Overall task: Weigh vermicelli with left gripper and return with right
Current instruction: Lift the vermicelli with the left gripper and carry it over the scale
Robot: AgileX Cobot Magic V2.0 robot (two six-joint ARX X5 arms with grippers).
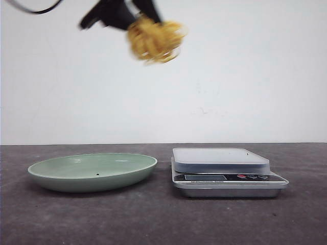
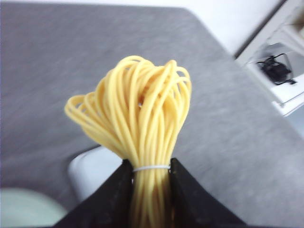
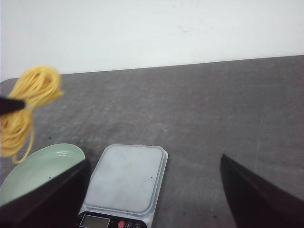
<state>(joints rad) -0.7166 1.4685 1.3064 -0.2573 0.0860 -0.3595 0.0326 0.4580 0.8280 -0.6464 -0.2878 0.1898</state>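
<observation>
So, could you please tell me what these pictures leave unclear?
- Scale display: too small to read in the front and right wrist views.
- Left gripper: body cut off by the frame edge; blurred in the front view.
- Vermicelli: motion-blurred in the front view.
- Right gripper: only its finger edges show; absent from the front view.

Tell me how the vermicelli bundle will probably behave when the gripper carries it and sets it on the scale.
The vermicelli looks springy rather than stiff: its strands loop freely above the left gripper. It seems light, since a narrow pinch holds it high in the air. A thin tie binds it, so it should stay together, though it may settle unevenly on the scale.
</observation>
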